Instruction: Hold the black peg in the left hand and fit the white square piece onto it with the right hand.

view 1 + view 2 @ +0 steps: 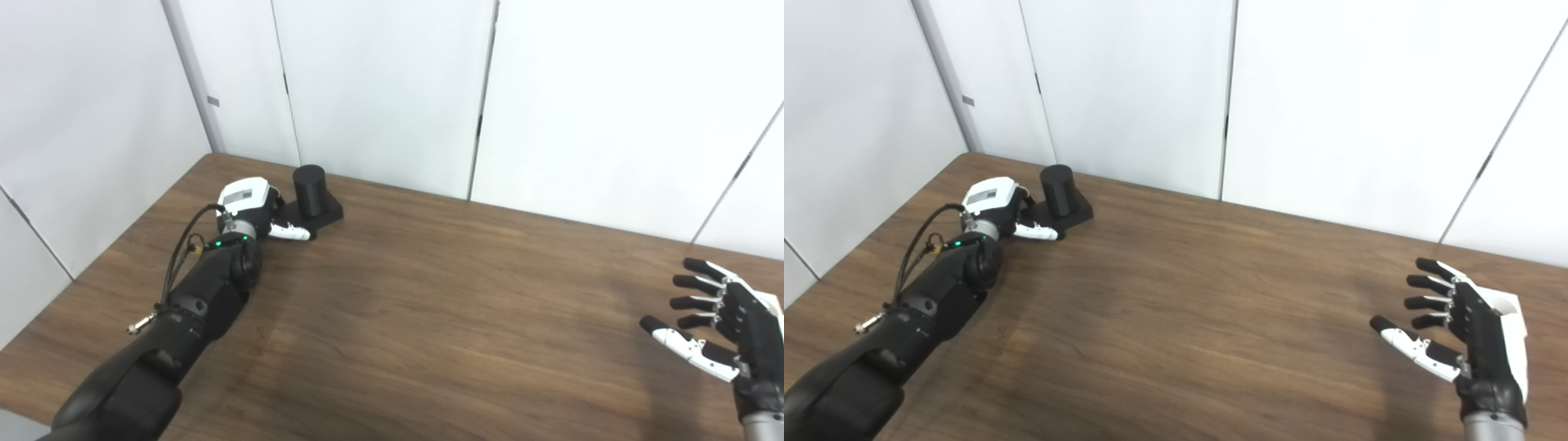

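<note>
The black peg [310, 190] is a short upright cylinder on a flat black square base [327, 211], standing at the table's far left. My left hand [254, 211] is right against the base's near-left side, and its white thumb [293, 232] lies along the base's front edge. Its other fingers are hidden behind the hand, so I cannot see whether they grip the base. My right hand [1454, 324] hovers open at the far right, fingers spread, palm facing left, holding nothing. A white shape [1511, 309] shows behind it; it may be the hand's shell or the white square piece.
The brown wooden table [429, 306] runs up to white wall panels [380, 92] close behind the peg. A cable loop [184, 245] sticks out from my left forearm. Bare wood separates the two hands.
</note>
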Robot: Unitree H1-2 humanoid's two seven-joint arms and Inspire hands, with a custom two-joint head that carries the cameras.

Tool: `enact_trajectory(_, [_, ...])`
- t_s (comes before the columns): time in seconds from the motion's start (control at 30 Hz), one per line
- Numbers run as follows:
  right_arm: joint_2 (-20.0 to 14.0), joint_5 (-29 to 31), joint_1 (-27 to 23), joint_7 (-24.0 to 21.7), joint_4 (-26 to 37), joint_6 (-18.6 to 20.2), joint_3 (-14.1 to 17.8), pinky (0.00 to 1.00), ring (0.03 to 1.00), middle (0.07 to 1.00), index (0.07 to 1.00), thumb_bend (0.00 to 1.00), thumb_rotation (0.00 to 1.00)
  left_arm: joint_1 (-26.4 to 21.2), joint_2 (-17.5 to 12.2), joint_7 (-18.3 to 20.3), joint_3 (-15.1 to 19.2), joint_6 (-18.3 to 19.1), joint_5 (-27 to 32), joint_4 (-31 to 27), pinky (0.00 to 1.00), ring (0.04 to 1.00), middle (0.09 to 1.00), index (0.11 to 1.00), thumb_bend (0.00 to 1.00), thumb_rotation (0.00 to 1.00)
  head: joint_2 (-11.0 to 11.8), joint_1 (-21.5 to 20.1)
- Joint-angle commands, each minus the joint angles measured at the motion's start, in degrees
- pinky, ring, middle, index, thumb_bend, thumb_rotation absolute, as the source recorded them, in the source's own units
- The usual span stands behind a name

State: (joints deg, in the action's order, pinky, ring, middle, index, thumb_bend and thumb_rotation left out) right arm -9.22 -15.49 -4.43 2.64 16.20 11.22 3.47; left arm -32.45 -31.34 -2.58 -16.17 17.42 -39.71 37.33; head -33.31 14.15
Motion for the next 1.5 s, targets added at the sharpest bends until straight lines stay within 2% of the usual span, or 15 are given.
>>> enact_trajectory(0.0, [-0.35,-0.66,-1.48,0.64,2.21,-0.73,0.42,0.47,0.588,0.694,0.749,0.55,0.00,-0.40,0.66,2.25,-1.13,-1.62,0.97,0.05,0.77,0.938,0.899,0.518,0.61,0.18,-0.08,0.03])
enact_trajectory(0.1, [-0.51,-0.32,-1.48,0.53,1.83,-1.39,0.59,0.48,0.586,0.692,0.750,0.54,0.00,0.10,0.73,1.79,-0.45,-3.49,2.78,-0.43,0.76,0.925,0.878,0.488,0.53,0.08,-0.19,0.08])
enact_trajectory(0.2, [-0.59,0.26,-1.47,0.38,1.49,-2.05,0.74,0.47,0.586,0.693,0.751,0.54,0.00,0.92,0.97,1.14,1.01,-5.04,5.12,-1.47,0.77,0.925,0.875,0.481,0.52,0.06,-0.24,0.05])
enact_trajectory(0.5, [-0.45,0.27,-1.62,0.51,1.07,-1.79,0.66,0.48,0.594,0.696,0.747,0.53,0.00,3.16,-0.22,3.02,1.14,-10.79,8.31,-5.49,0.77,0.932,0.899,0.482,0.52,0.05,-0.42,0.06])
enact_trajectory(0.63, [-0.45,0.17,-1.67,0.55,1.03,-1.80,0.63,0.48,0.593,0.697,0.744,0.54,0.00,3.91,-1.31,4.62,-0.23,-14.18,8.28,-7.25,0.77,0.929,0.903,0.484,0.52,0.05,-0.48,-0.11])
enact_trajectory(0.83, [-0.48,0.37,-1.67,0.38,1.33,-1.75,0.63,0.48,0.593,0.697,0.741,0.53,0.00,5.06,-1.28,7.59,-3.09,-14.45,6.68,-11.62,0.77,0.924,0.898,0.486,0.52,0.05,-0.53,-0.35])
enact_trajectory(0.93, [-0.56,0.49,-1.70,0.38,1.17,-2.39,0.58,0.47,0.590,0.695,0.738,0.53,0.00,5.66,-1.09,7.49,-4.25,-15.90,5.89,-13.20,0.79,0.921,0.894,0.486,0.52,0.05,-0.58,-0.41])
enact_trajectory(1.07, [-0.58,0.02,-1.81,0.56,1.15,-2.05,0.53,0.45,0.579,0.686,0.729,0.54,0.00,6.52,-0.60,6.29,-5.71,-19.55,4.86,-14.90,0.77,0.903,0.886,0.486,0.52,0.06,-0.66,-0.61])
enact_trajectory(1.23, [-0.46,0.12,-1.77,0.57,1.27,-2.30,0.51,0.46,0.586,0.691,0.728,0.53,0.00,7.44,0.06,7.38,-6.71,-21.38,4.31,-18.89,0.77,0.908,0.893,0.487,0.52,0.06,-0.85,-1.06])
enact_trajectory(1.33, [-0.34,-0.47,-1.79,0.76,1.45,-1.89,0.38,0.46,0.582,0.689,0.723,0.54,0.00,7.56,0.46,9.93,-7.60,-21.23,4.43,-21.79,0.78,0.921,0.904,0.488,0.52,0.06,-0.96,-1.35])
enact_trajectory(1.47, [-0.13,-0.10,-1.79,0.53,1.74,-1.61,0.37,0.47,0.591,0.696,0.730,0.53,0.00,7.62,1.35,12.21,-8.22,-23.17,5.30,-23.50,0.77,0.920,0.907,0.488,0.52,0.06,-1.34,-2.35])
